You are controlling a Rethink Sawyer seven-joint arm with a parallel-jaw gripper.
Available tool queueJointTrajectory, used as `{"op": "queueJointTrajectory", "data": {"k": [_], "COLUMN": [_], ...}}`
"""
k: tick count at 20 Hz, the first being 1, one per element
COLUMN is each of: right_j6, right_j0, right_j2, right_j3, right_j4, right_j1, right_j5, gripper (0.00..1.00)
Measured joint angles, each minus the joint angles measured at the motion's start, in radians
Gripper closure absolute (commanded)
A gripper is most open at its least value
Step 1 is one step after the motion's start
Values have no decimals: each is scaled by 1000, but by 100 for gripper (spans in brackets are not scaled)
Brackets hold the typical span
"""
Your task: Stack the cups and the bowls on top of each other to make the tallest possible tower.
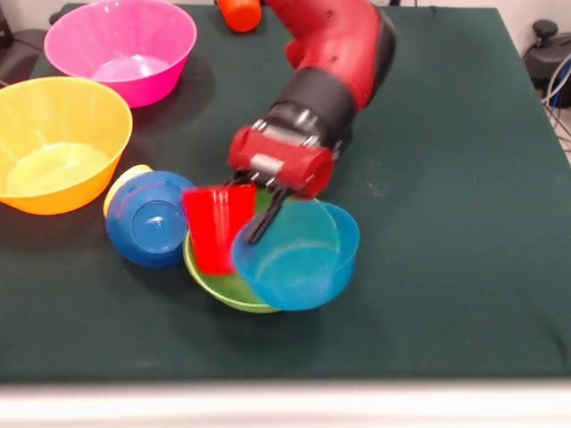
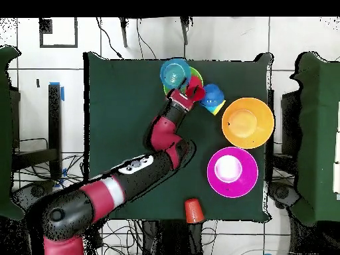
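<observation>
Nearest the camera, a light blue bowl point(image 1: 299, 259) is sitting tilted, partly in the green bowl point(image 1: 223, 287) beneath it, its mouth facing the front. A red cup point(image 1: 218, 226) is standing upright in the green bowl, touching the light blue bowl's rim. Beside it, a dark blue bowl point(image 1: 148, 218) is lying on its side against a yellow cup point(image 1: 120, 185), of which only an edge is showing.

The gripper point(image 1: 259, 209) is reaching down over the red cup; one dark finger is crossing the light blue bowl's rim. Whether the fingers are gripping anything cannot be told.

Farther back, a yellow-orange bowl point(image 1: 59, 143) and a pink bowl point(image 1: 120, 46) are resting upright on the green worktop point(image 1: 446, 223), the yellow-orange one right beside the cluster. An orange cup point(image 1: 239, 12) is lying at the far edge.
</observation>
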Motion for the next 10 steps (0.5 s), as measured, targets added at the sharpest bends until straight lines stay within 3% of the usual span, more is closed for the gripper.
{"op": "queueJointTrajectory", "data": {"k": [1,5,6,7,9,10], "right_j6": [-15,-79,-126,-143,-163,-183], "right_j0": [-54,-197,-282,-313,-352,-393], "right_j2": [73,219,314,354,413,491], "right_j3": [-15,-28,-26,-23,-12,14], "right_j4": [-145,-475,-653,-729,-811,-899], "right_j1": [-36,-178,-283,-323,-379,-452], "right_j5": [61,98,150,186,256,378], "gripper": [0,0,0,0,0,0]}}
